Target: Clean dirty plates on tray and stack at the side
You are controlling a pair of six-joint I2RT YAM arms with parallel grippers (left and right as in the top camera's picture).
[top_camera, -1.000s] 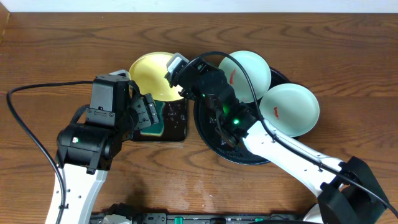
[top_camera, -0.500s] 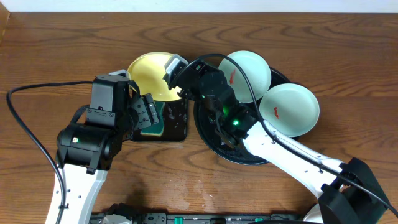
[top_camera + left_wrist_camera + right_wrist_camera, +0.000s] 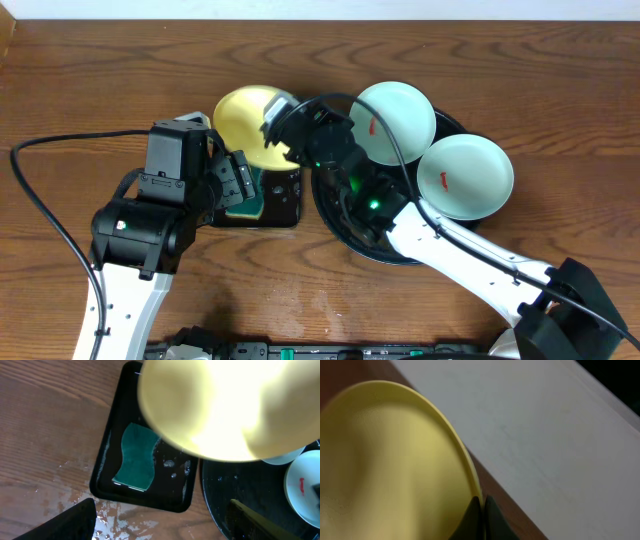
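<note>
Closest, the right wrist camera shows the right gripper [image 3: 481, 516] pinched almost shut on the rim of the pale yellow plate [image 3: 385, 470]. The plate is steeply tilted and fills the left of that view, with a pale blurred surface behind it. The left wrist camera adds what that view cannot. There the yellow plate [image 3: 220, 405] hangs out of focus over the far ends of the small black sponge tray [image 3: 150, 502] and the large black round tray [image 3: 225, 495]. The left gripper [image 3: 162, 510] is spread wide and holds nothing. A green sponge [image 3: 135, 457] lies in the wet sponge tray just left of the round tray, and water drops [image 3: 65, 466] dot the wooden table [image 3: 45, 420] beside it. From overhead, the yellow plate [image 3: 245, 120] sits at the round tray's [image 3: 340, 215] far-left edge and looks narrower and more tipped than half a second ago. The right gripper [image 3: 283, 122] has turned with it, and the left gripper [image 3: 235, 180] is unmoved. One mint-green plate [image 3: 400, 120] rests at the round tray's far edge and a second mint-green plate [image 3: 470, 175] overhangs its right rim. Each carries a red smear [image 3: 372, 122]. The right arm and its black cable cross above the round tray and hide much of its floor.
</note>
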